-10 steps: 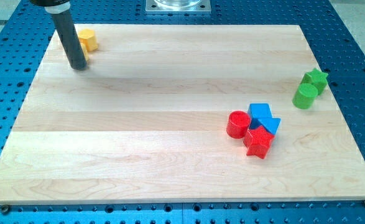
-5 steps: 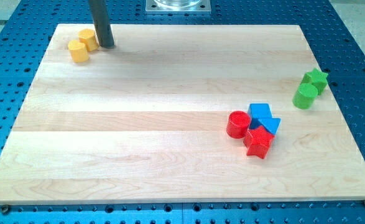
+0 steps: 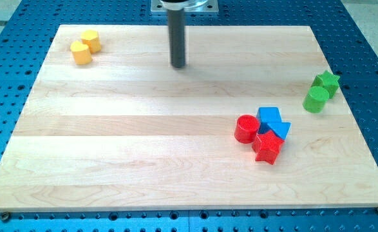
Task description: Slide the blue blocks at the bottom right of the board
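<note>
Two blue blocks lie together at the view's right of centre: a blue cube and a blue triangular block just below and right of it. A red cylinder touches their left side and a red star sits against them from below. My tip stands near the view's top centre, far up and left of the blue blocks, touching no block.
Two yellow blocks lie at the top left corner of the wooden board. A green star and a green cylinder lie at the right edge. Blue perforated table surrounds the board.
My tip has moved right along the top of the board, from beside the yellow blocks to the top centre. No block has moved.
</note>
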You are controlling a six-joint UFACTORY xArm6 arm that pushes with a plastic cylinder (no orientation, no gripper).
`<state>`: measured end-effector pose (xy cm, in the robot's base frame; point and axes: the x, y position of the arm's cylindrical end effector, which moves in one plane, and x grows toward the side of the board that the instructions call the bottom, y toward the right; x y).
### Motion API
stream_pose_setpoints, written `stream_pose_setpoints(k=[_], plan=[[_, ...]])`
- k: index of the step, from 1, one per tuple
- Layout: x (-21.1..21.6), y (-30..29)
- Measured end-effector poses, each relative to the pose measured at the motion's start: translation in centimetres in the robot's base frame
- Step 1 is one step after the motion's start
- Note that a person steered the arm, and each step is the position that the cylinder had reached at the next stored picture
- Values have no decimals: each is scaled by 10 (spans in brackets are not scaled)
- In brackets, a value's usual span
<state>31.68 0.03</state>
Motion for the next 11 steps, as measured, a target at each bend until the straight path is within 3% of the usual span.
stream_pose_setpoints(k=[2, 4, 5, 6, 7, 11], plan=[[0, 3], [0, 106], [35, 142], [63, 131], [119, 131], [152, 124]])
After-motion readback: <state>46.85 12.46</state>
